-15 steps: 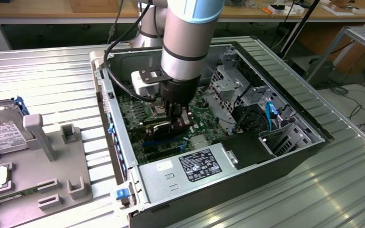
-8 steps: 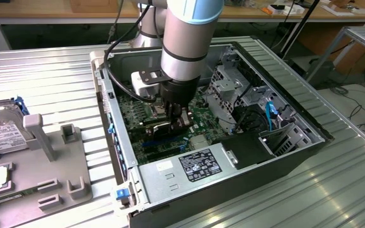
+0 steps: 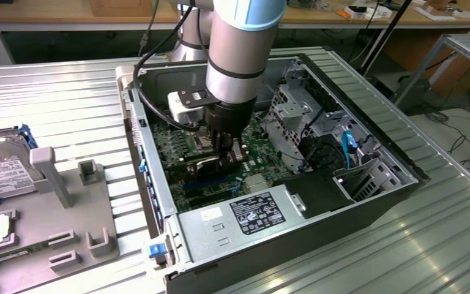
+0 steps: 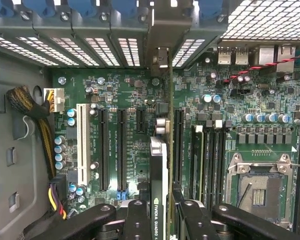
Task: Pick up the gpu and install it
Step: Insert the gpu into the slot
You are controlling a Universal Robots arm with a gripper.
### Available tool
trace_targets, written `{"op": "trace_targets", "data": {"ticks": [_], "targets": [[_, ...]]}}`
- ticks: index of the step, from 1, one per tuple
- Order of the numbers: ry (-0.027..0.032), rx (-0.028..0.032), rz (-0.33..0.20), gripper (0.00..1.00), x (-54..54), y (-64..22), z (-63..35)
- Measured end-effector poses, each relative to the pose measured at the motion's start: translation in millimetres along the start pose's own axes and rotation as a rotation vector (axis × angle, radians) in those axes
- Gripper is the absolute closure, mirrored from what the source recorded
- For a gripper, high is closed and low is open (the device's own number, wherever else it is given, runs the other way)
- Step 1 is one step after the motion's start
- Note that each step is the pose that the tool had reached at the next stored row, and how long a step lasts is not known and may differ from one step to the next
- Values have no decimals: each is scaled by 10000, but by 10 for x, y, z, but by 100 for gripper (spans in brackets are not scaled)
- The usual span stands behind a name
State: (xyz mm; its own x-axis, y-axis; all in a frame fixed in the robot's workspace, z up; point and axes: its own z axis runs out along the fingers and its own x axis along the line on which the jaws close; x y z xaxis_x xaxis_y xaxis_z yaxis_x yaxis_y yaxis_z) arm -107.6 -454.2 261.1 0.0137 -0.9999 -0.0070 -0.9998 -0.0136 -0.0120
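The gripper (image 4: 160,210) is closed on the gpu (image 4: 160,165) and holds it on edge, inside the open computer case (image 3: 398,184) that lies on the worktop (image 3: 55,104). In the wrist view the card stands upright above the motherboard (image 4: 130,100), between two black expansion slots (image 4: 121,150), with its metal bracket (image 4: 160,30) toward the slotted rear wall of the case. Whether its lower edge already sits in a slot cannot be told.

The card looks thin, stiff and light, but probably fragile: the board carries small parts, and the edge contacts would likely suffer from a tilted push. The fingers (image 4: 136,215) press on its two flat faces near the upper edge, which seems a sensible place to hold. On the exterior view's left, a hard drive (image 3: 2,168) rests in a grey holder (image 3: 71,214).
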Motion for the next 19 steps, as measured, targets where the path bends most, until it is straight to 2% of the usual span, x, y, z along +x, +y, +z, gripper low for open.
{"op": "trace_targets", "data": {"ticks": [19], "targets": [[0,2,0,73,4,0,35]]}}
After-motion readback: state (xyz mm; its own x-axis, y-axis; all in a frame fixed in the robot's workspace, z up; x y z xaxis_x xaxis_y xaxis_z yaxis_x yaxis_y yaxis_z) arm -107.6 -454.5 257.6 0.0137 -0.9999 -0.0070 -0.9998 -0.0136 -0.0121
